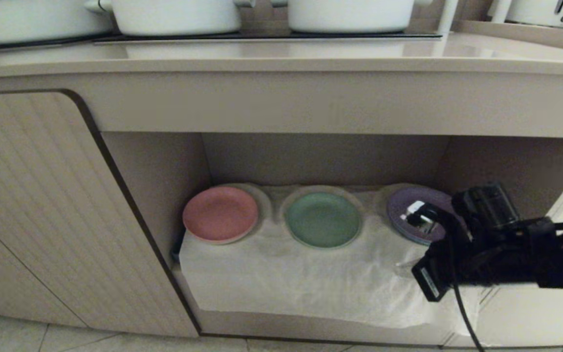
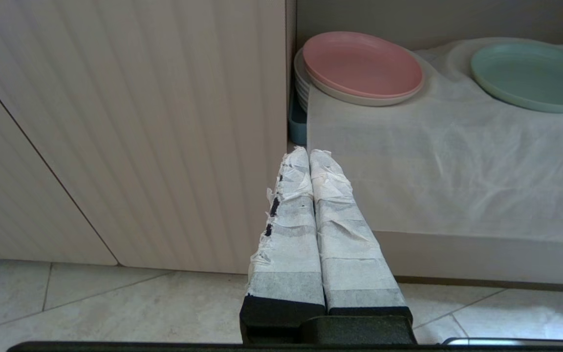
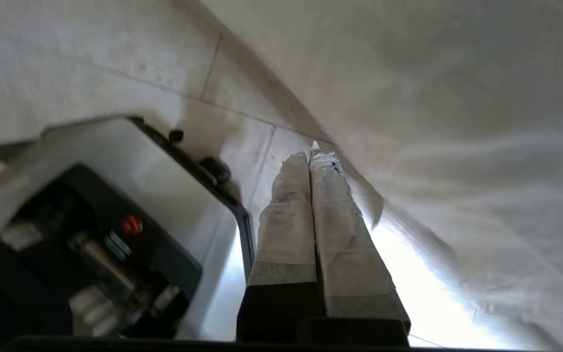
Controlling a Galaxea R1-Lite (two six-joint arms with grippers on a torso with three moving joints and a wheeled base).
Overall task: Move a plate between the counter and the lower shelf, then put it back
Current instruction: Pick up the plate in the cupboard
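No text, brand, number or sign can be read anywhere in these views. A small white label point(image 1: 428, 279) sits on the black body of the right arm, well behind its fingers, but its print is too small to make out. The machine base point(image 3: 115, 215) seen beside the right gripper's fingers carries red buttons and no legible marking. The tape wrapped round the fingers point(image 2: 286, 220) of the left gripper is plain.
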